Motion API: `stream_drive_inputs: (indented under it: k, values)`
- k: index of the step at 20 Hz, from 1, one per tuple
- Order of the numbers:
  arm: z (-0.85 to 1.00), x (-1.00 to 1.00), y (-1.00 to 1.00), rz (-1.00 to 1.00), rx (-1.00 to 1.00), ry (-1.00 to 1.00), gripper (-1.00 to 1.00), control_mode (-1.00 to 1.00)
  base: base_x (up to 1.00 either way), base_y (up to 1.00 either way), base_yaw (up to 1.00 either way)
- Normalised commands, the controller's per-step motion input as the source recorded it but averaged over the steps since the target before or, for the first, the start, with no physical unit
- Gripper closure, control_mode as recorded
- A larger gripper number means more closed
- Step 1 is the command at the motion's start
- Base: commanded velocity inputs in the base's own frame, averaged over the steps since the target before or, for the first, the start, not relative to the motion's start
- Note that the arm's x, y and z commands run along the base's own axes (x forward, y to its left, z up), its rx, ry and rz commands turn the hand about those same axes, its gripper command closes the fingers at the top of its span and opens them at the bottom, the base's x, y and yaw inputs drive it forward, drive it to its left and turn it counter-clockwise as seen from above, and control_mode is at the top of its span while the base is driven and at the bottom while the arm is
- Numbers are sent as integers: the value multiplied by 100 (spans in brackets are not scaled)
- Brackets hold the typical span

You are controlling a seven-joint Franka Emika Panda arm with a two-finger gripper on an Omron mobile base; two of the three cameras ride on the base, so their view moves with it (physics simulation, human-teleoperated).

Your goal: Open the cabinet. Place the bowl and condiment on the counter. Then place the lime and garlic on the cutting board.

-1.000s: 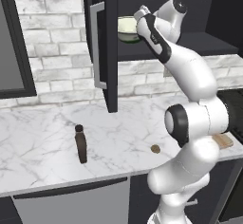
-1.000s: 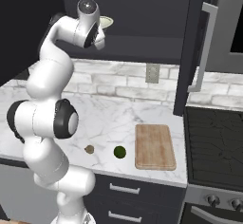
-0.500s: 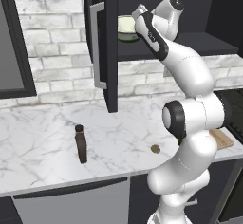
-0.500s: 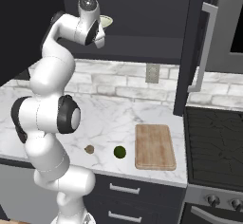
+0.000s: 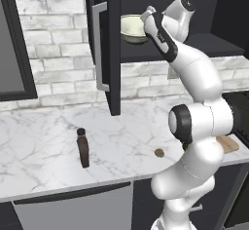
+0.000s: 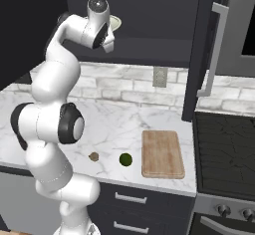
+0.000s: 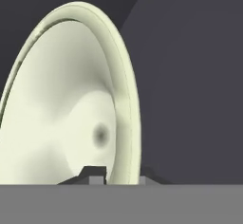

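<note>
Hand view: one bowl is pinched at its rim by the gripper, one finger on each side, on the cabinet shelf. One condiment, one garlic, one lime are counted on the counter beside one cutting board.

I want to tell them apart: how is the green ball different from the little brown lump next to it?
The lime is dark green; the garlic is tan-brown. The lime is bigger and rounder than the garlic. The lime lies nearer the cutting board than the garlic. Both sit on the marble counter, apart.
</note>
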Motion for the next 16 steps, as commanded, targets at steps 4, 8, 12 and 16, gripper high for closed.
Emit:
stream_drive_inputs:
  k: [4, 8, 12, 16]
  values:
    - [-14, -36, -52, 0, 6, 0, 100, -100, 0, 0, 0]
    - [-1, -65, -52, 0, 9, -2, 100, -100, 0, 0, 0]
    - [0, -98, -50, 0, 13, -7, 100, -100, 0, 0, 0]
    - [9, -100, -39, 0, 14, -11, 100, -100, 0, 0, 0]
